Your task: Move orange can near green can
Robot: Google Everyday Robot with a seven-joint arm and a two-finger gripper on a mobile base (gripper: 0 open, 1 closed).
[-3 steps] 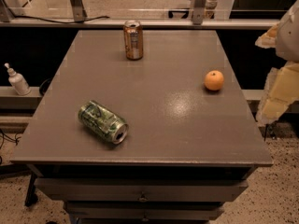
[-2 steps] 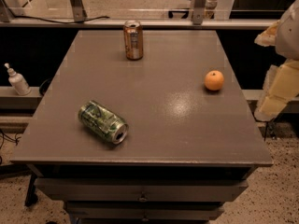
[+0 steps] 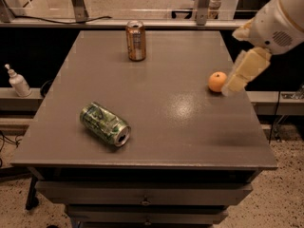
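Note:
The orange can (image 3: 136, 40) stands upright at the far middle of the grey table (image 3: 190, 127). The green can (image 3: 104, 124) lies on its side at the near left, its open end towards the front right. The two cans are far apart. My gripper (image 3: 240, 77) hangs from the cream arm at the right, above the table's right edge and just right of a round orange fruit (image 3: 217, 81). It is well away from both cans and holds nothing that I can see.
The orange fruit lies near the table's right edge. A white pump bottle (image 3: 19, 81) stands on a ledge to the left of the table. Drawers sit under the table front. Metal frame posts stand behind the far edge.
The arm has come in from the right, and the gripper has moved left over the table's right edge, next to the orange fruit. The cans and the fruit have not moved.

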